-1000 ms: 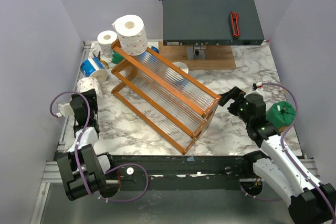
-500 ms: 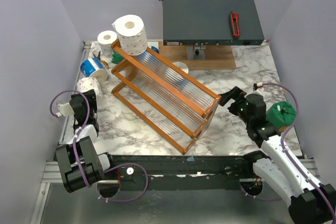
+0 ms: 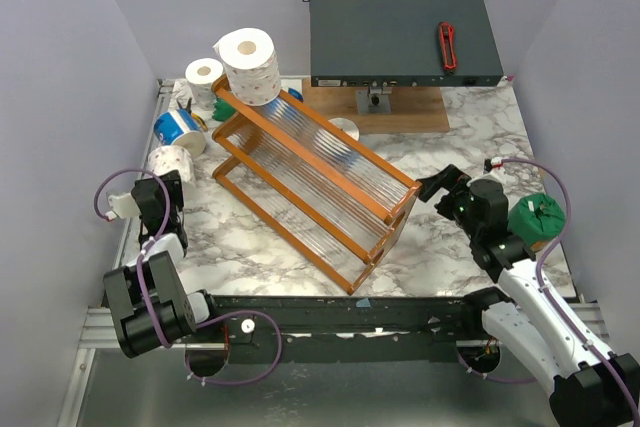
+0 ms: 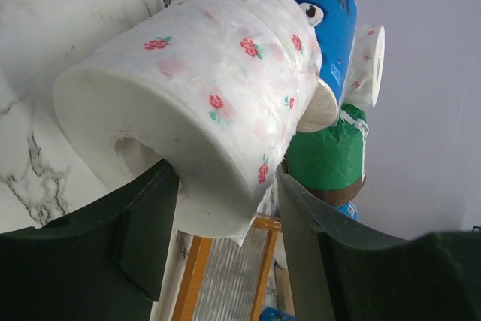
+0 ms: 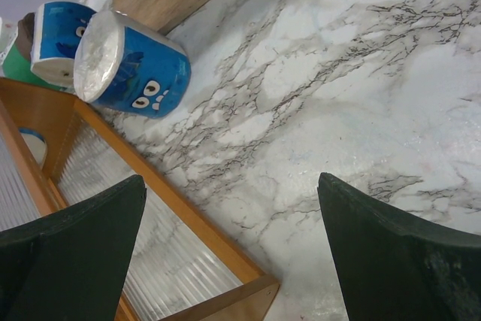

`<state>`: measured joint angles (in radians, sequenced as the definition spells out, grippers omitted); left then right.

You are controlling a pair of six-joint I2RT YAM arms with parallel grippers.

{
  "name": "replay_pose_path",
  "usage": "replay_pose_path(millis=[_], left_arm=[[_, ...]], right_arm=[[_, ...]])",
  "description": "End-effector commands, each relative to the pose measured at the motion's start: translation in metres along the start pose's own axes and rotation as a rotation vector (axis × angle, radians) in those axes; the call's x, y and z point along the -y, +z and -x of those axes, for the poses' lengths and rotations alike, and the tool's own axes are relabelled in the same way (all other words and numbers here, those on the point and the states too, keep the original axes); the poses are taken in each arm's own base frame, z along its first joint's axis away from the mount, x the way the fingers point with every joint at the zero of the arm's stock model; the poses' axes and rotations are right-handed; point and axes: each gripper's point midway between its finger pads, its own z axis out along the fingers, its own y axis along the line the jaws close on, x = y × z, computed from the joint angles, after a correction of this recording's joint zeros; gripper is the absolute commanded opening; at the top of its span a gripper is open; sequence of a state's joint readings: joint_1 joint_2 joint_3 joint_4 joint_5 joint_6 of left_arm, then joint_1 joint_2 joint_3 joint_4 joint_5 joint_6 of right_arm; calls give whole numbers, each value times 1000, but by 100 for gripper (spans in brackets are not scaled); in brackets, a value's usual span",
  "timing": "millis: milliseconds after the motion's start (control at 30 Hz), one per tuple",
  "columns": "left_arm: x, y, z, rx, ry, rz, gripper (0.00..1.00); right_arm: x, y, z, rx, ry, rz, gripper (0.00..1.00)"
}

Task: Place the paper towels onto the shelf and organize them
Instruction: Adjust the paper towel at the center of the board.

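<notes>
Left tool (image 4: pixel 225 186) straddled white rose-printed paper towel roll (image 4: pixel 188 88) lying on marble counter (image 4: pixel 30 148) left of orange-brown wooden shelf (image 3: pixel 315 182); firm pinch couldn't be told. Should squeeze mid-body gently before lifting.

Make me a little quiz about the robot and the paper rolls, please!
1. True or false: the roll standing on top of the shelf is blue-wrapped.
2. Between the fingers of the left gripper is: A) a rose-printed roll B) a banana C) a cup
3. Fill in: the red-handled tool lies on the dark grey ____.
Key: 1 false; 2 A; 3 box.
</notes>
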<state>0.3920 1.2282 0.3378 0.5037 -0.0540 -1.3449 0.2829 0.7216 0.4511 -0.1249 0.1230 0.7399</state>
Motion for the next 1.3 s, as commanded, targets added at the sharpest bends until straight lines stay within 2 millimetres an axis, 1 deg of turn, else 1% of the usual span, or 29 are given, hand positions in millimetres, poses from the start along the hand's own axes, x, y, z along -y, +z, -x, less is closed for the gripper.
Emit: replay_pose_path(millis=[0, 33, 100, 233, 333, 533, 767, 833, 1067, 1267], left_arm=[[23, 5, 6, 7, 8, -68, 55], [23, 5, 6, 6, 9, -69, 55], [21, 5, 5, 5, 8, -68, 50], [20, 4, 4, 6, 1, -80, 36], [22, 2, 5, 9, 3, -86, 31], [25, -5, 6, 9, 7, -99, 14], [23, -19, 5, -2, 33, -79, 2], [22, -24, 5, -4, 44, -71, 0], [24, -44, 9, 3, 79, -65, 0], [25, -68, 11, -2, 138, -51, 0]], right_arm=[[9, 0, -6, -8, -20, -35, 100], [10, 0, -7, -11, -19, -36, 100], [10, 0, -6, -10, -21, -37, 100], [9, 1, -5, -12, -20, -37, 100], [8, 0, -5, -13, -23, -33, 100], [9, -2, -6, -9, -22, -32, 100], [7, -3, -4, -8, -19, -23, 100], [5, -4, -5, -10, -17, -16, 100], [2, -6, -3, -7, -11, -2, 100], [-1, -9, -1, -1, -6, 13, 100]])
